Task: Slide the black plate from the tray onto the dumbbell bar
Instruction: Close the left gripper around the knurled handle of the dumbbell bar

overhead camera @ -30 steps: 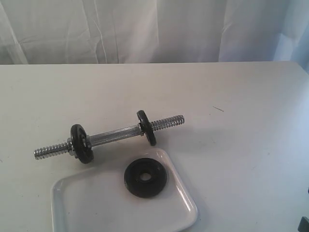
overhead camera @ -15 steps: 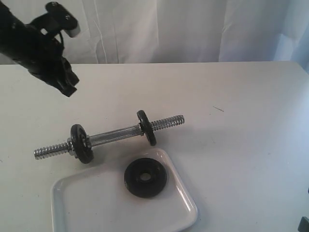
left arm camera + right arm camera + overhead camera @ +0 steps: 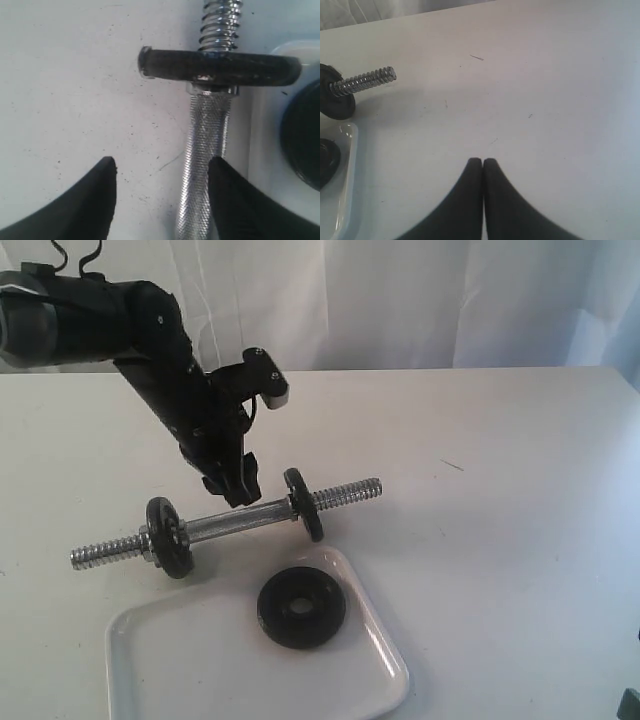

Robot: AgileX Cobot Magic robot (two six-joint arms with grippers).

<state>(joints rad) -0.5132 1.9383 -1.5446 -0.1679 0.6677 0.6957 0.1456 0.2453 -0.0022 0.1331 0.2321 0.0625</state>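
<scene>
In the exterior view we see the left arm (image 3: 190, 410) reaching down from the upper left, its jaws just over the smooth middle of the dumbbell bar (image 3: 235, 520), between two mounted discs (image 3: 166, 537). The bar lies on the tabletop (image 3: 500, 490). Below it, the black plate (image 3: 301, 607) lies flat in the upper right corner of the tray (image 3: 200, 660). In the left wrist view the left jaws stand apart, holding nothing, with the knurled bar (image 3: 205, 150) beside one of them. In the right wrist view the right jaws are pressed together over the tabletop.
</scene>
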